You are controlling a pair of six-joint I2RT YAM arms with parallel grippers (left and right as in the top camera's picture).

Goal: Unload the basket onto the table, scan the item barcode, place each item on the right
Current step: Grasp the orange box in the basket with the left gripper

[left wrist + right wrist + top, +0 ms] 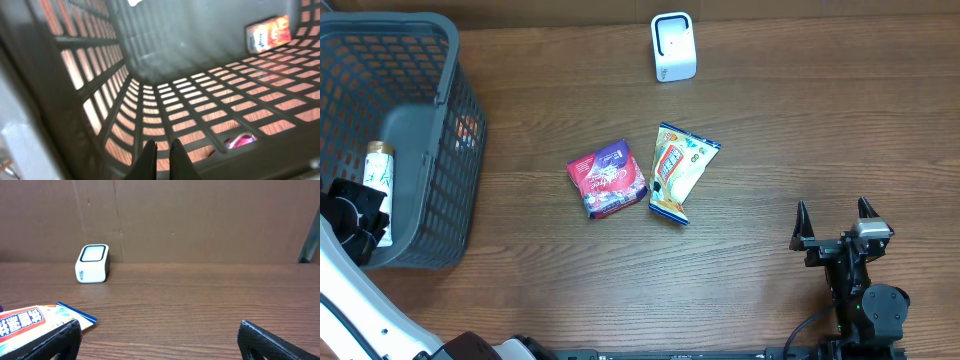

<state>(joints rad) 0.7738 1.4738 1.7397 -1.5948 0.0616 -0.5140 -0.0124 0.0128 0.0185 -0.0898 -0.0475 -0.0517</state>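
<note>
On the counter, at centre: a red packet and a yellow packet lie flat, just beside each other, with nothing gripping them; either could be the item to scan.
Scanner: stands at 12 o'clock with its window angled up, well apart from the packets; a barcode would have to be carried to it.
Basket: sits at 9 o'clock and holds a bottle and an orange box.
Left jaws: pressed together and empty, high over the basket.
Right jaws: spread wide and empty at 5 o'clock, aimed toward 12, likely placed for a pick.
</note>
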